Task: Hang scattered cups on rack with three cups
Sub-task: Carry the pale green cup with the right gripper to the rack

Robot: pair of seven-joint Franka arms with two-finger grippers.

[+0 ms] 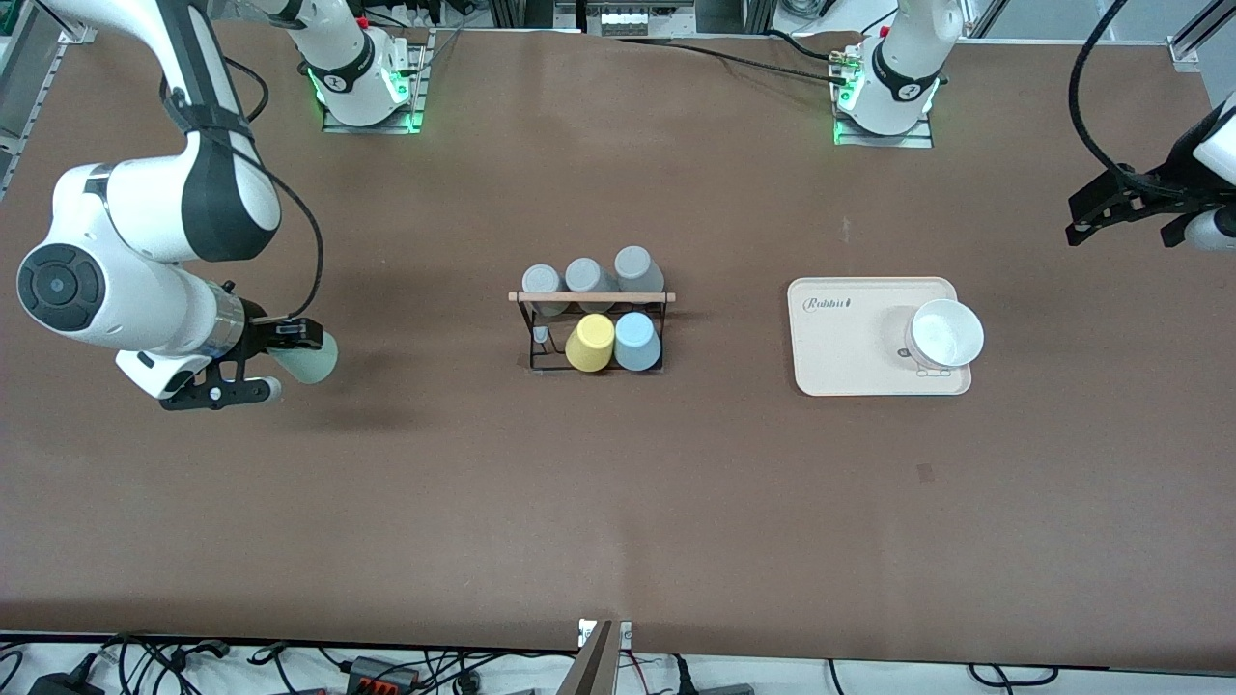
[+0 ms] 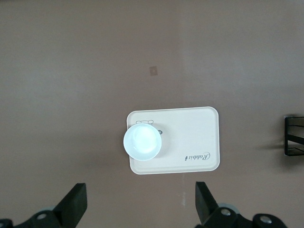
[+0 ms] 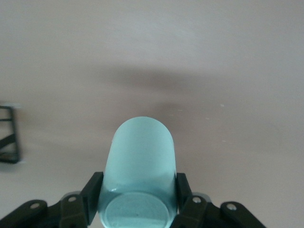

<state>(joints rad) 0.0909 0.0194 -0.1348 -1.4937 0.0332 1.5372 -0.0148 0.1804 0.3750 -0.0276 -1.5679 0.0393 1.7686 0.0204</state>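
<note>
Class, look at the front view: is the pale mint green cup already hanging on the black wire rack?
No, the right gripper holds the mint green cup clear of the rack.

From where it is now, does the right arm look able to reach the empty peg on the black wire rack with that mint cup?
Probably yes. The right gripper holds the pale mint green cup above bare table, and nothing stands between it and the black wire rack.

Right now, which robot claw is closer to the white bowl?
Left. The left claw hangs open toward the left arm's table end, near the white bowl on the beige tray. The right claw holds the mint cup at the table's right-arm end.
</note>
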